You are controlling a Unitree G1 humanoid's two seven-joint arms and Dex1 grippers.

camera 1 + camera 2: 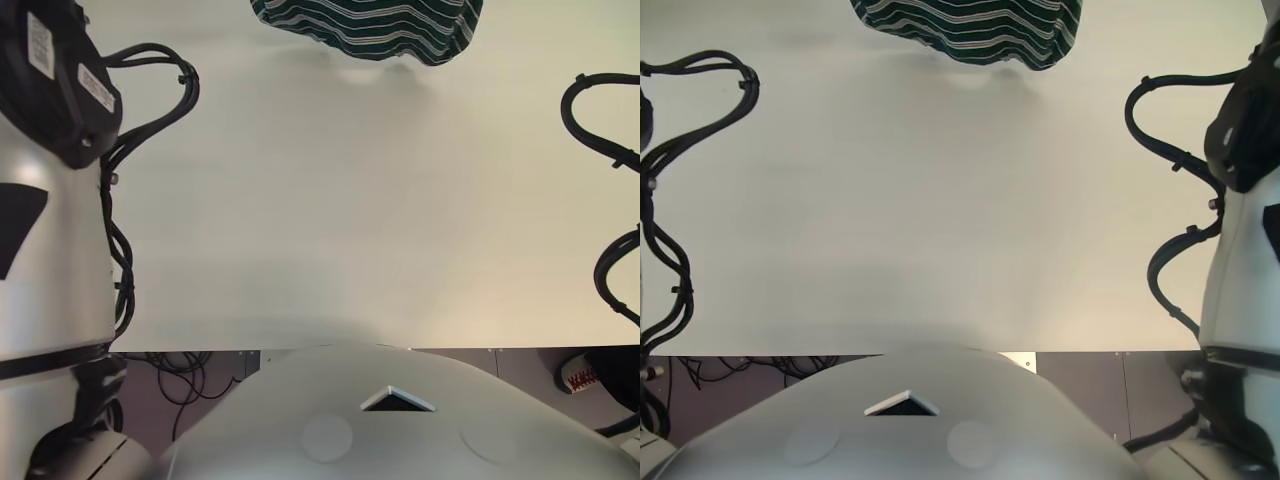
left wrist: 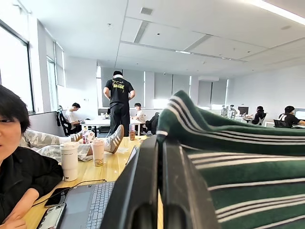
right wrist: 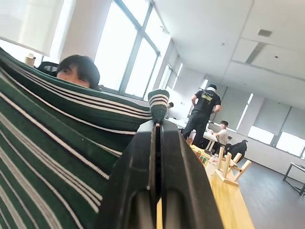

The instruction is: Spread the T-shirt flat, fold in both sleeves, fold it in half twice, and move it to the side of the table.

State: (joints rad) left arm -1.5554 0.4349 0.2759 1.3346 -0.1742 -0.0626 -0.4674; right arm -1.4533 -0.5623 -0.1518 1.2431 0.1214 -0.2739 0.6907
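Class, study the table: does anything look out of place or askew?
The green striped T-shirt hangs in the air over the table's far side, not flat; the left gripper and right gripper each pinch its fabric.

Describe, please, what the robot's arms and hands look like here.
The left arm and right arm have silver-grey shells with black angular markings, topped by black housings; the left one carries white labels. Black cables loop alongside both. The left hand and right hand are black, each with two flat fingers.

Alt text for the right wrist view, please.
The right claw, shut, pinches a fold of the green white-striped T-shirt, whose cloth hangs close beside it. Behind are tall windows and a wooden table.
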